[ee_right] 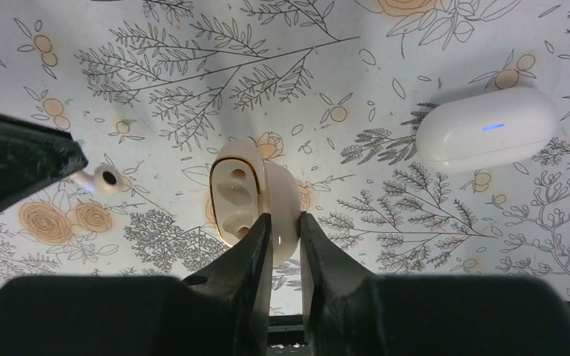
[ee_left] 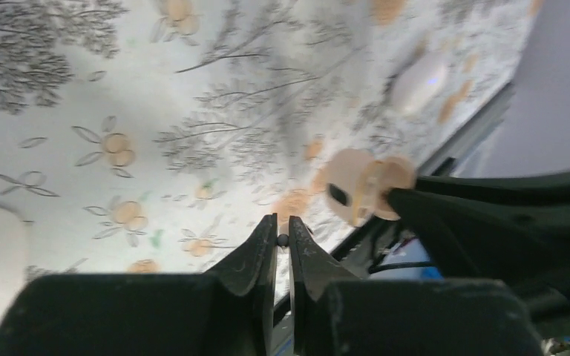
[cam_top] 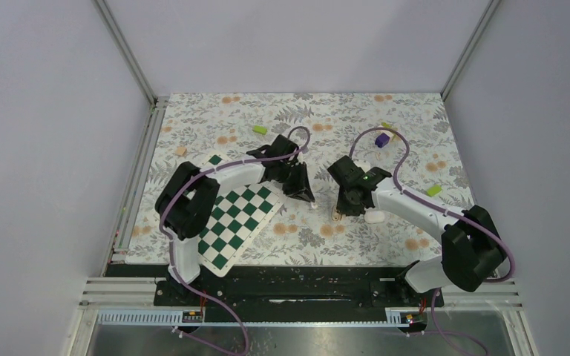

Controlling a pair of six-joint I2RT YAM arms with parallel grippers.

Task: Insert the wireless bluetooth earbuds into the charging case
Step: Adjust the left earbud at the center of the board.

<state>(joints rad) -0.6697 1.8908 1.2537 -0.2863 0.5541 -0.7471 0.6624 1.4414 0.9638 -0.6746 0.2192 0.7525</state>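
The open charging case (ee_right: 256, 189) is pinched at its lower edge by the closed right gripper (ee_right: 286, 222), over the floral tablecloth (cam_top: 304, 111) at mid-table. An earbud (ee_right: 106, 178) is clamped in the closed left gripper (ee_left: 282, 228) beside it. The table is enclosed by plain grey walls (cam_top: 289, 44).

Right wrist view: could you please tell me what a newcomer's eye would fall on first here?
First, the open charging case, gripped in the middle by the shut jaws of the right gripper, its gold-rimmed inside showing. Just left of it, a white earbud sits at the tip of the left gripper. At upper right, a closed white case with a blue light lies on the flowered cloth.
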